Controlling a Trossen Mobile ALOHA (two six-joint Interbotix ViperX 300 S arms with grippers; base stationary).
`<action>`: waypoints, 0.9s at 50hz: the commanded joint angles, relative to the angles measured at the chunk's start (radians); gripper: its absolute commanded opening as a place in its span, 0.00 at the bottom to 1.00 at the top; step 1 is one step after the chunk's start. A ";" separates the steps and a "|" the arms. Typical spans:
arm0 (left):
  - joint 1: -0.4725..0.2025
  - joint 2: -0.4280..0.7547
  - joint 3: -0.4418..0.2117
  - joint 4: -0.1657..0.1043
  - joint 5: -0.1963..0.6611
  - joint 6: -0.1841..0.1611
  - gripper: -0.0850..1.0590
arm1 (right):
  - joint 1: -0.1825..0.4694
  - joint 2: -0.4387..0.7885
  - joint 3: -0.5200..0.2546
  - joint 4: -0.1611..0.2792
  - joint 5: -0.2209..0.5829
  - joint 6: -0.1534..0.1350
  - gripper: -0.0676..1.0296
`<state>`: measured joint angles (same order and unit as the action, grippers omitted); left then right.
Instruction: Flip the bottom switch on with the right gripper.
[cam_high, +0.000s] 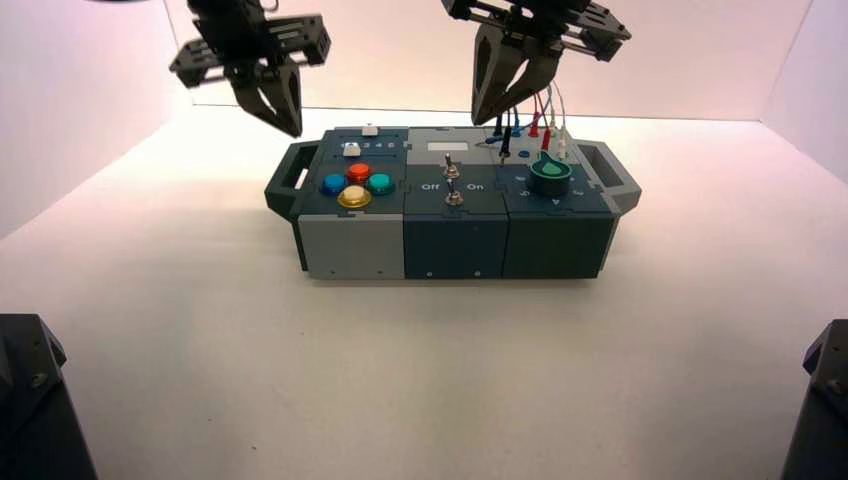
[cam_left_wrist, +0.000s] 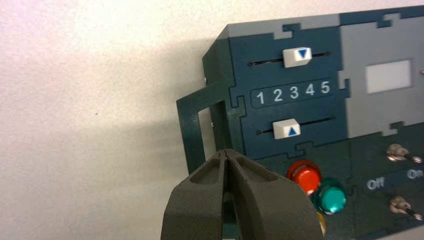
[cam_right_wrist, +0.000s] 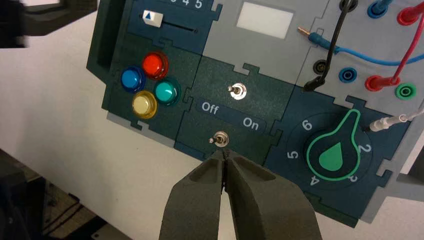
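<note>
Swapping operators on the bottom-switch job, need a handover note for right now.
Right gripper: shut, empty, above the box near the bottom switch, not touching it.
Left gripper: shut, empty, moving above the box's left end.
Bottom switch: silver toggle in the middle section, below the Off/On lettering; its lever leans to the Off side in the right wrist view.
Done: right gripper is near the switch.
Left: push the lever toward On, then check it.
</note>
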<state>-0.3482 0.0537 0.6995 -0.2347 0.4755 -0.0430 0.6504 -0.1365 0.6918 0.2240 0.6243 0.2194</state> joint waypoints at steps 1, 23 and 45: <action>-0.003 0.020 -0.029 -0.003 -0.021 -0.003 0.05 | 0.021 -0.029 -0.012 0.000 0.002 -0.002 0.04; -0.017 0.147 -0.066 -0.002 -0.029 -0.003 0.05 | 0.038 -0.020 -0.014 0.000 0.002 0.000 0.04; -0.017 0.206 -0.089 0.002 -0.029 0.003 0.05 | 0.084 0.143 -0.035 0.023 -0.115 0.023 0.04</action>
<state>-0.3605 0.2424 0.6197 -0.2362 0.4525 -0.0491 0.7210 -0.0123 0.6918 0.2378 0.5400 0.2362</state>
